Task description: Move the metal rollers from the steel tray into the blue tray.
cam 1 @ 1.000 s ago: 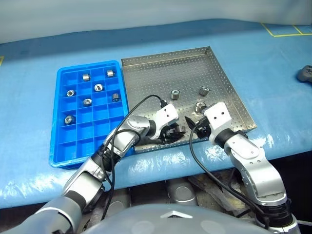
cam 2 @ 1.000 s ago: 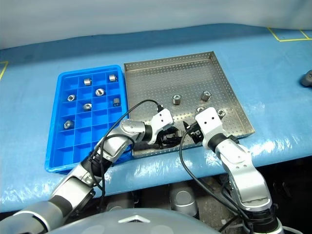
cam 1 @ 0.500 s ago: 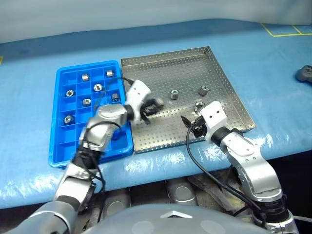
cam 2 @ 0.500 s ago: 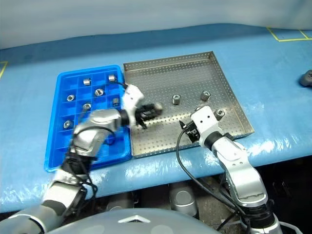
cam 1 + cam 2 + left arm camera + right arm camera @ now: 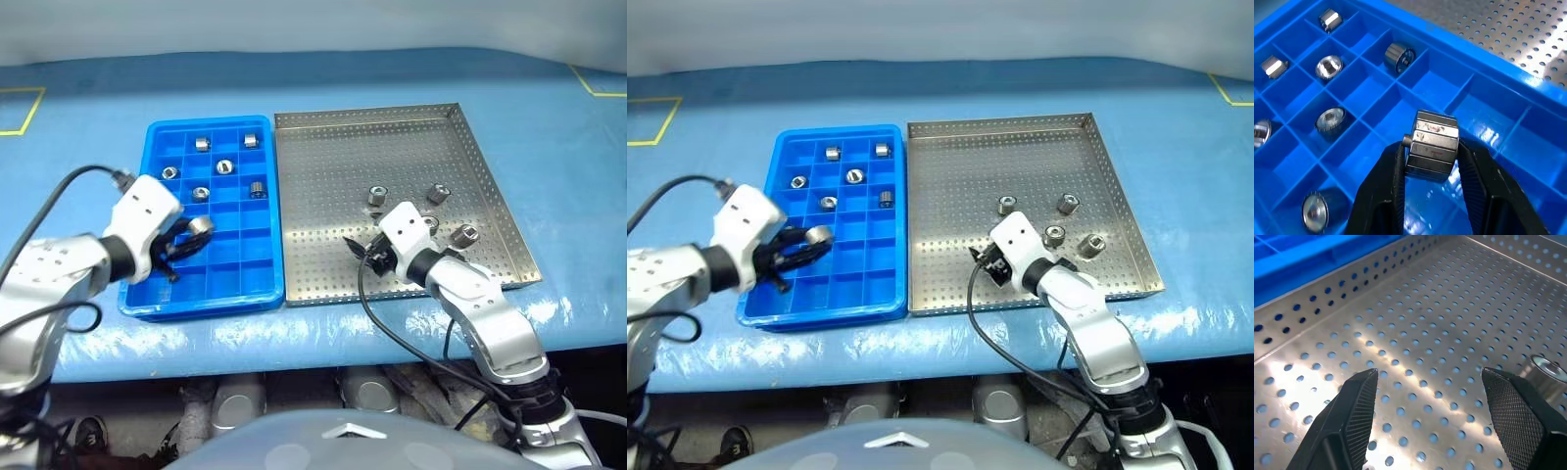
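Left hand (image 5: 1432,196) is clenched on one roller (image 5: 1431,145), gripped by its ends between both fingers and held above the empty cells of the blue tray (image 5: 265,289), near its front half. Seven other rollers (image 5: 1329,120) lie in separate cells toward the tray's far end.

Right hand (image 5: 1432,423) is released, fingers spread wide and holding nothing, low over the perforated floor of the steel tray (image 5: 333,186) near its front edge. Four rollers remain loose in that tray, to the right of the hand; the one nearest (image 5: 1053,236) appears to be just beside the wrist, contact uncertain.

The trays sit side by side, rims apparently touching, on the blue-covered desk (image 5: 78,147).
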`<state>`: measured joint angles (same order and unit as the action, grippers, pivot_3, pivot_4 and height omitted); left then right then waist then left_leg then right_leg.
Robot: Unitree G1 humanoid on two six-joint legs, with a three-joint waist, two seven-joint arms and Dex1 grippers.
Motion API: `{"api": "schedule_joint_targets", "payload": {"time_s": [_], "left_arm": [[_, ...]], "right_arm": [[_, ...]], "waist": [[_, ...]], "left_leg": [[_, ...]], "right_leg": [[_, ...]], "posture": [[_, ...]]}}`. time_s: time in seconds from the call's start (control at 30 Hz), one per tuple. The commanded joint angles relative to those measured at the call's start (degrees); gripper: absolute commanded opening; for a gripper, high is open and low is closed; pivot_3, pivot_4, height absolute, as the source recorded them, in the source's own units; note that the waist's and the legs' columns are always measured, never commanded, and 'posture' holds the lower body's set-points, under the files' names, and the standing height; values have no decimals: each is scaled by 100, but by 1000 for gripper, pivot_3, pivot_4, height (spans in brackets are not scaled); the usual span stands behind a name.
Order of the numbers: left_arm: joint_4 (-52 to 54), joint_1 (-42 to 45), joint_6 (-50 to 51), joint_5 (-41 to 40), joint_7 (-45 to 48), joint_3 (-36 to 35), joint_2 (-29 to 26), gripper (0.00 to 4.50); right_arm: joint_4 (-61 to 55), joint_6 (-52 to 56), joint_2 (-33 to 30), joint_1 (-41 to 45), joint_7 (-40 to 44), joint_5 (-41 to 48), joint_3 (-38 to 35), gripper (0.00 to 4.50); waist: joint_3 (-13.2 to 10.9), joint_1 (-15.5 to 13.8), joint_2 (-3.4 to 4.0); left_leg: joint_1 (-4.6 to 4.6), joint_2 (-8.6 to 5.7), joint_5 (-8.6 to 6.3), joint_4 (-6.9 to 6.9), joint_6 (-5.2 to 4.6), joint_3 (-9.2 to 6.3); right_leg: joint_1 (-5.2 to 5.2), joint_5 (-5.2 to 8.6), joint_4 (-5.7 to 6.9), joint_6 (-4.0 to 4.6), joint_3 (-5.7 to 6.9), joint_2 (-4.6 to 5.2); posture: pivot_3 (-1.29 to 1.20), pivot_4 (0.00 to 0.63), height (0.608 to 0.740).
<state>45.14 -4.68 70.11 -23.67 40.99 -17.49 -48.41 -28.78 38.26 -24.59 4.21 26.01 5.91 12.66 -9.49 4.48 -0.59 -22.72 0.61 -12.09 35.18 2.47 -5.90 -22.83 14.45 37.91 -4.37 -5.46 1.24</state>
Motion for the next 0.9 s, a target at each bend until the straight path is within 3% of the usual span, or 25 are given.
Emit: {"api": "schedule_joint_targets", "payload": {"time_s": [0.03, 0.3, 0.57, 0.7, 0.8, 0.9], "left_arm": [[255, -540, 140, 2, -141, -338, -25, 1270], [-345, -857, -256, 309, -874, -82, 418, 1270], [-633, -703, -507, 297, -963, -211, 337, 1270], [-639, -615, -797, 278, -857, -206, 264, 2503], [-622, -280, -951, -40, -806, -301, 552, 3448], [-662, 234, -1157, -593, -648, -402, 1051, 3448]], "right_arm": [[-51, -149, 37, 119, 125, 58, 94, 3560], [60, -166, 20, 246, 241, 49, 169, 3560], [47, -154, -5, 272, 214, -7, 102, 3560], [48, -164, 13, 261, 173, -21, 100, 3560], [26, -166, 35, 245, 106, -40, 82, 3560], [-25, -150, 26, 202, 62, -35, 35, 3560]], "waist": [[-2, -74, -3], [5, -261, 3], [17, -255, 21], [15, -241, 16], [13, -232, 11], [16, -246, 7]], "left_leg": [[0, 0, 0, -1, 0, -1], [19, -2, 1, 3, 3, -3], [26, -2, 3, 2, 4, -2], [25, -1, 5, 3, 8, -3], [15, -1, 5, 3, 8, -2], [8, -6, 5, 2, 8, -3]], "right_leg": [[0, 2, 1, 4, 2, 0], [17, 24, 2, 44, 12, 10], [19, 24, 9, 45, 13, 9], [18, 24, 12, 45, 15, 8], [10, 23, 10, 45, 14, 8], [10, 10, 2, 24, 16, 14]], "posture": [[61, 150, 740], [73, 150, 740], [48, 150, 740], [34, 150, 740], [16, 150, 740], [4, 150, 740]]}}
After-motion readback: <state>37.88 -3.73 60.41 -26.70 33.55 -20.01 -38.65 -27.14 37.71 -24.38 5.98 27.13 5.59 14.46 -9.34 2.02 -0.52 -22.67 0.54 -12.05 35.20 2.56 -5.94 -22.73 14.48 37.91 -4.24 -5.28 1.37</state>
